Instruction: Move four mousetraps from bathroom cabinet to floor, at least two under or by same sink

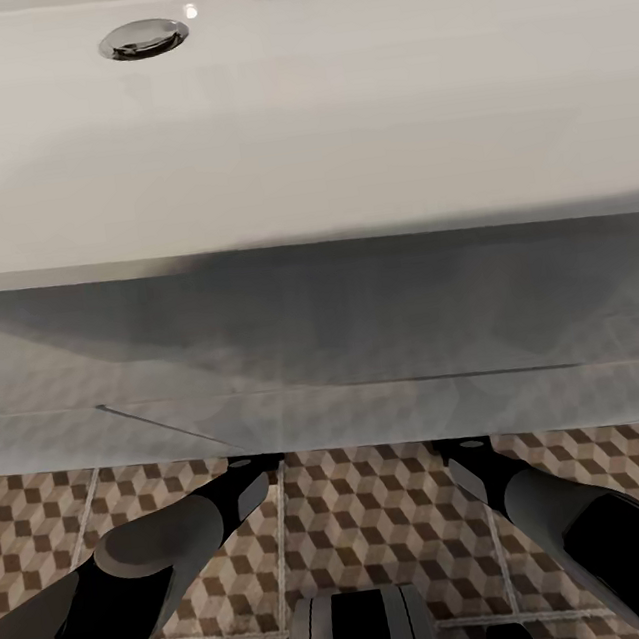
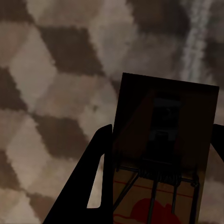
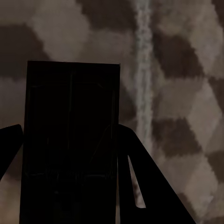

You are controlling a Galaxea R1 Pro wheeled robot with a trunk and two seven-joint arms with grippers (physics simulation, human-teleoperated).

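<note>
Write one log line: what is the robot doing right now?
left gripper: shut on mousetrap | right gripper: shut on second mousetrap | both over patterned bathroom floor | arms reach under sink

Head camera looked steeply down over the sink [image 1: 292, 111] onto the bathroom floor [image 1: 387, 522]. Both wrist cameras faced those same patterned tiles at close range.

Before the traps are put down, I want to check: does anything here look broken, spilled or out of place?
Nothing stands out. Each gripper holds a mousetrap between its fingers, the left one and the right one, above the patterned bathroom floor. The sink looks clean and undamaged, and the tiles in view show no spill.
</note>
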